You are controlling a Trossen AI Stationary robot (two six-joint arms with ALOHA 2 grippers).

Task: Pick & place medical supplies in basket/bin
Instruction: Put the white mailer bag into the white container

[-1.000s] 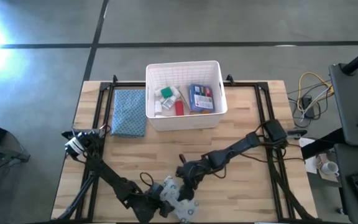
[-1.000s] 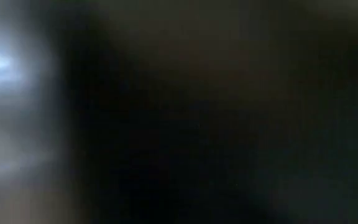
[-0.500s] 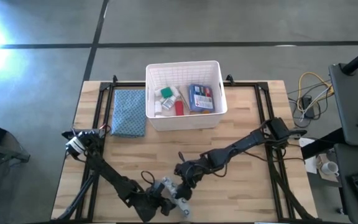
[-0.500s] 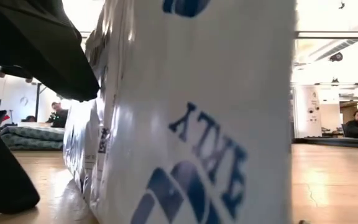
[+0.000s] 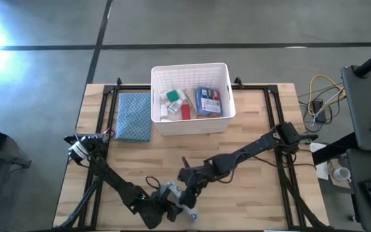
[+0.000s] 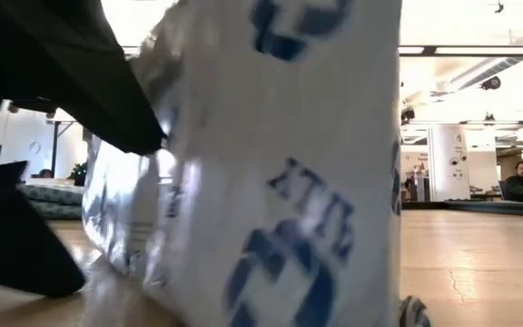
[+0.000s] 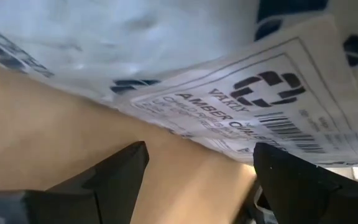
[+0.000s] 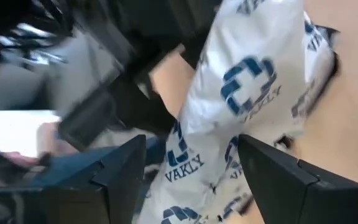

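Between the spread jaws of the right gripper (image 8: 191,180) sits the grey-white packet (image 8: 247,106), a crinkled plastic pouch printed with blue crosses, standing upright at the near edge of the tabletop (image 5: 250,129). The left gripper (image 7: 197,180) also has its jaws parted, with the packet's labelled face just ahead of them and bare wood below. From above, both grippers meet at the packet (image 5: 179,196) near the front edge, well apart from the basket (image 5: 224,116) at the far side, which already holds several supplies; a blue patterned cloth (image 5: 134,116) lies just beside it. The packet looks light, soft and slick, likely to sag or slide. A pinch across a bunched edge or its thicker middle would probably hold better than the flat face.
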